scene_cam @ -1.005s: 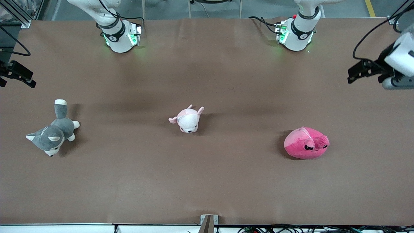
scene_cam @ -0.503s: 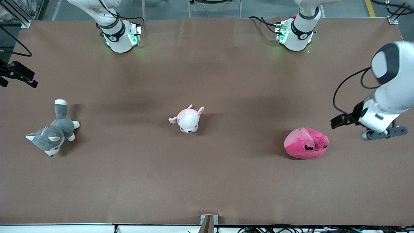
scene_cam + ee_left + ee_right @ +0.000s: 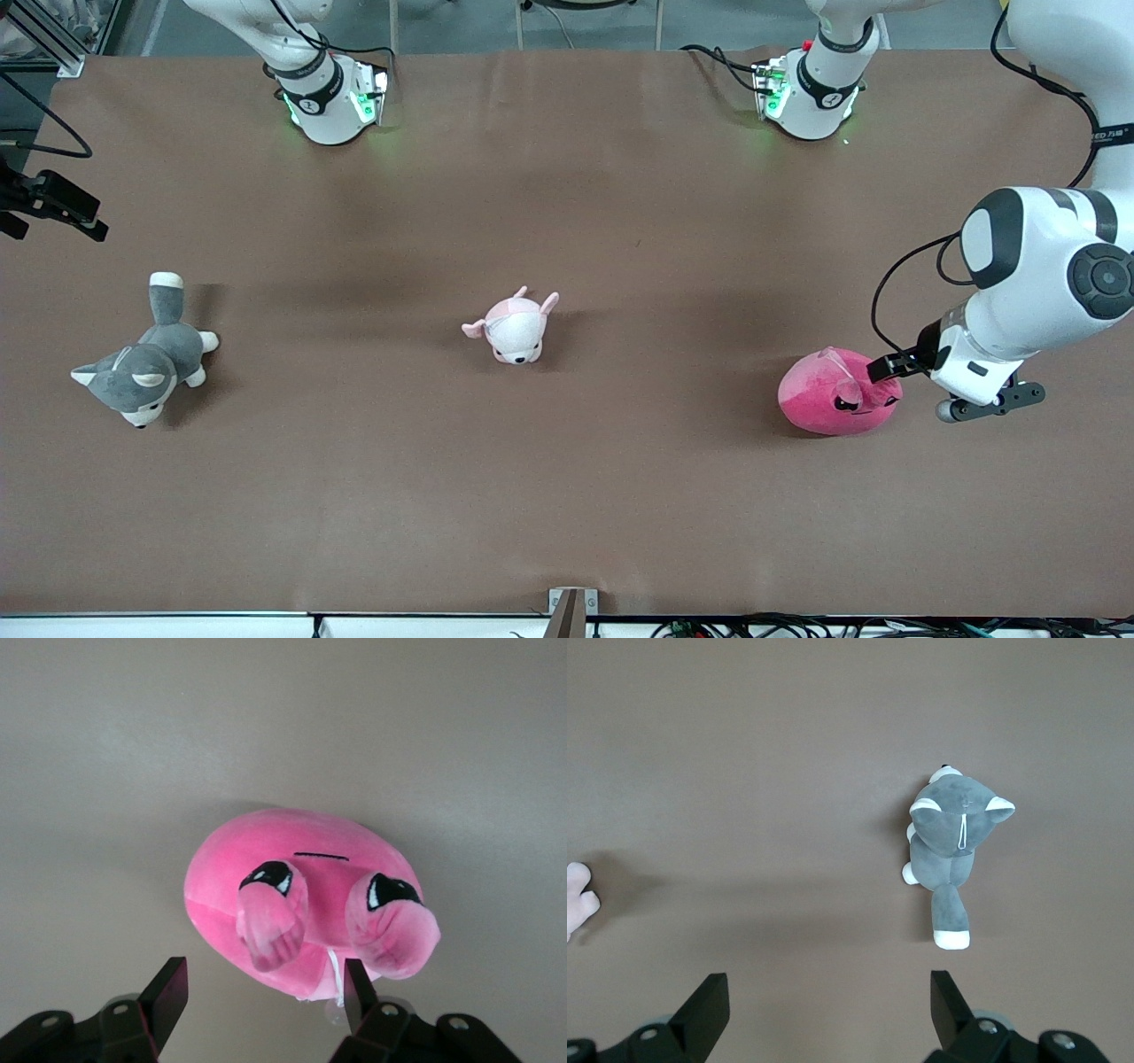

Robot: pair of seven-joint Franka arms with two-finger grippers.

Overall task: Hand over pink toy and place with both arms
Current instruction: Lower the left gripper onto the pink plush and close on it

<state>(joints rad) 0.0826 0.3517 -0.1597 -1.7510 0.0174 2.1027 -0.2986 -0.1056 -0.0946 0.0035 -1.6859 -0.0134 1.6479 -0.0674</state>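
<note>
The pink toy point(image 3: 833, 396), a round hot-pink plush with angry black eyes, lies on the brown table point(image 3: 620, 496) toward the left arm's end. My left gripper point(image 3: 890, 367) is still above the toy on that end. In the left wrist view the gripper point(image 3: 264, 979) is open, its fingers point(image 3: 168, 992) still above and short of the toy point(image 3: 301, 877), not closed on it. My right gripper point(image 3: 55, 209) waits over the right arm's end of the table; in the right wrist view it point(image 3: 828, 992) is open and empty.
A pale pink-and-white puppy plush point(image 3: 514, 326) sits mid-table. A grey-and-white husky plush point(image 3: 146, 359) lies toward the right arm's end and also shows in the right wrist view point(image 3: 952, 846). The arm bases point(image 3: 332, 97) stand along the table's edge farthest from the front camera.
My left arm has swung in from the table's end and come down toward the pink toy. The toys and the right arm have hardly moved.
</note>
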